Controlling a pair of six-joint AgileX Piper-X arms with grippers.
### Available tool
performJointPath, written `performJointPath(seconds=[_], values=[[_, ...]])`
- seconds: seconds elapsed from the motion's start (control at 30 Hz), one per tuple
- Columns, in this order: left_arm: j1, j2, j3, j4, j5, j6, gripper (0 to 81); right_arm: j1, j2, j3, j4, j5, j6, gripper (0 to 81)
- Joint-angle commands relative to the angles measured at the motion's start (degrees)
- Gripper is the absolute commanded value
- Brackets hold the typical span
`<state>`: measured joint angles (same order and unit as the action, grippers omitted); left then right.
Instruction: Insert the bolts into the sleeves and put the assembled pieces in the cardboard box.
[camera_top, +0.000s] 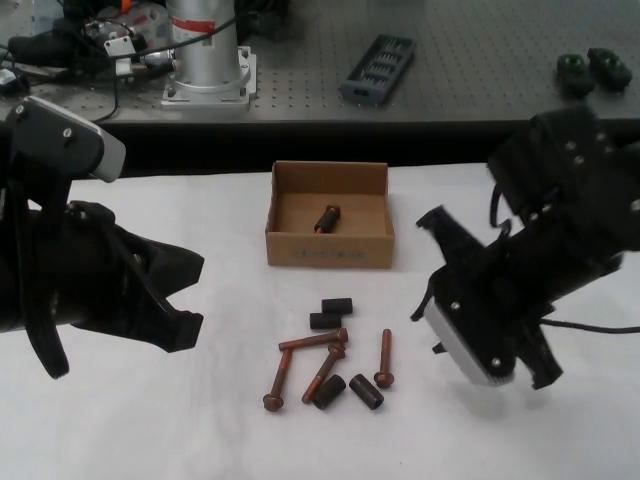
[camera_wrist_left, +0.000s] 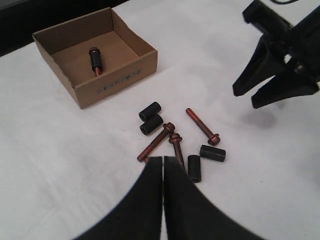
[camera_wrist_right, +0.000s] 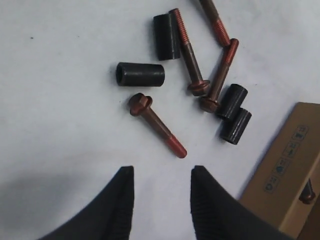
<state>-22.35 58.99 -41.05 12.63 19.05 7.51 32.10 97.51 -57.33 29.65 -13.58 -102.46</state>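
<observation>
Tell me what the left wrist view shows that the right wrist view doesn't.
Left wrist view, not the right: the shut left gripper, and the whole floor of the cardboard box with the assembled piece on it. Right wrist view, not the left: more of a fourth bolt, at the frame edge. Both: the open right gripper, three bolts and the tip of a fourth, four sleeves, the box's printed wall.
</observation>
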Motion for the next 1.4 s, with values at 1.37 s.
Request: performJointPath(seconds=[1.37], values=[[0.22, -0.08, -0.09, -0.29, -0.31, 0.75, 0.7, 4.09, 8.71, -1.08, -6.58, 2.75, -10.76, 28.6]])
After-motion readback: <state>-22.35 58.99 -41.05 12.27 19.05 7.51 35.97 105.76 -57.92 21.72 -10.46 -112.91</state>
